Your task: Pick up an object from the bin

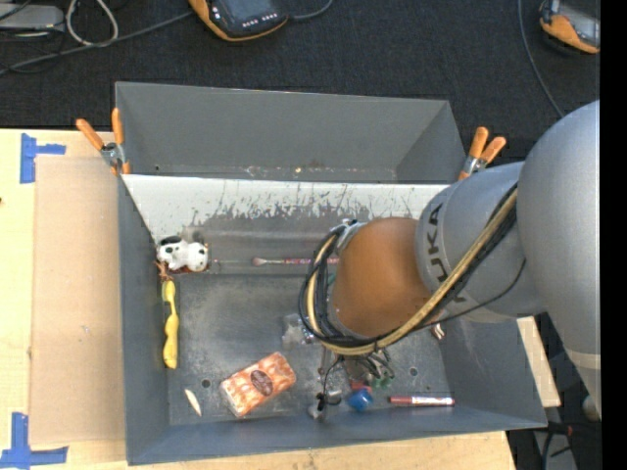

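Note:
My gripper (340, 375) hangs below the arm's wrist, low over the front middle of the bin floor. Right under it lies a small blue round thing (360, 399) with a small grey piece (322, 405) just to its left; whether the gripper touches either I cannot tell. A thin red pen (421, 399) lies flat to the right of the blue thing. An orange patterned packet (258, 383) rests to the gripper's left, apart from it.
Along the bin's left wall lie a yellow toothbrush-like stick (170, 323) and a white-and-black toy animal (183, 255). A thin rod (282, 260) lies near the back wall, and a small beige piece (193, 401) sits at the front left. The arm covers the bin's right side.

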Controlling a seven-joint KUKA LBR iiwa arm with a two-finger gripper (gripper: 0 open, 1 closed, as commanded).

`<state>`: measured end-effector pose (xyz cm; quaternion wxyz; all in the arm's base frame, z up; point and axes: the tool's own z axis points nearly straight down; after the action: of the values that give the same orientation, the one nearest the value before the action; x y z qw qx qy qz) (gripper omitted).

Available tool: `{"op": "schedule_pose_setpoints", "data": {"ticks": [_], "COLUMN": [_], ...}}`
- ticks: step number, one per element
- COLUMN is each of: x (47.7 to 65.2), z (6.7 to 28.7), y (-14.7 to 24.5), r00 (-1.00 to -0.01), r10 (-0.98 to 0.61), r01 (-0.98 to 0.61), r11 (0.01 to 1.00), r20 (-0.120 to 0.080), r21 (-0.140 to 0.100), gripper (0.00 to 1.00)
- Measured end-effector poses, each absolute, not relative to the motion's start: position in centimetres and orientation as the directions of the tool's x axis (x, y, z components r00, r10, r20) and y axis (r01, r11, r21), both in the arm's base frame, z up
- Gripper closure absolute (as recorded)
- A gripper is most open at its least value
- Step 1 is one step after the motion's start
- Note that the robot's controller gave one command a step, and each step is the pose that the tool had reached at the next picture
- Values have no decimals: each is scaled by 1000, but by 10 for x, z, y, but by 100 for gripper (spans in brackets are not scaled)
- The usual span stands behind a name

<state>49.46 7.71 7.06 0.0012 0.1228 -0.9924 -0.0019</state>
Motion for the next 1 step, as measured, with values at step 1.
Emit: {"op": "schedule_pose_setpoints", "data": {"ticks": [1], "x": [495], "z": [71], "y": [77], "r00": [-970], "r10": [-244], "r01": [-244], "r11": [970], "r20": [2], "r21": [4], "gripper": [0]}}
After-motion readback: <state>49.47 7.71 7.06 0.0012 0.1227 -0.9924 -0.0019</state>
